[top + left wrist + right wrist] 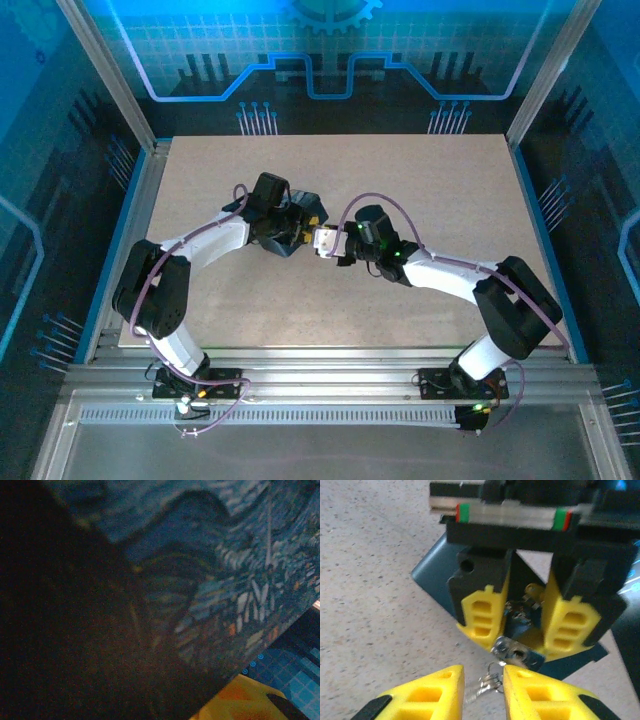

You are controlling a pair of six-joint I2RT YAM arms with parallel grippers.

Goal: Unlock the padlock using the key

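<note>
**Right wrist view, at the approach to the keyhole.** My right claw (484,674) fills the bottom edge of the frame. Its two yellow fingers stand a little apart, and the key (490,681), a thin wire ring with metal on it, sits in the gap nearer the right-hand finger. I cannot tell whether either pad actually pinches it.

Facing me in the centre of the frame, my left claw (522,635) is closed on the dark blue box (432,572) and holds it above the speckled counter (375,580). The padlock (517,653) hangs at the box's lower edge, between the left claw's fingers. It is just above the key and slightly to its right, near it but seemingly not touching.

The padlock's silvery body runs from upper left to lower right. A round dark hole, which I take to be the keyhole, faces my right claw.

**Left wrist view.** The swirl-patterned wall of the box (225,580) is pressed close to the lens.

**Top view.** The two claws meet at mid-frame, left (300,228) and right (335,245).

**Judgement.** The right arm is the nearer one. The coming move turns on lining the key up with that hole, up and a touch to the right.
</note>
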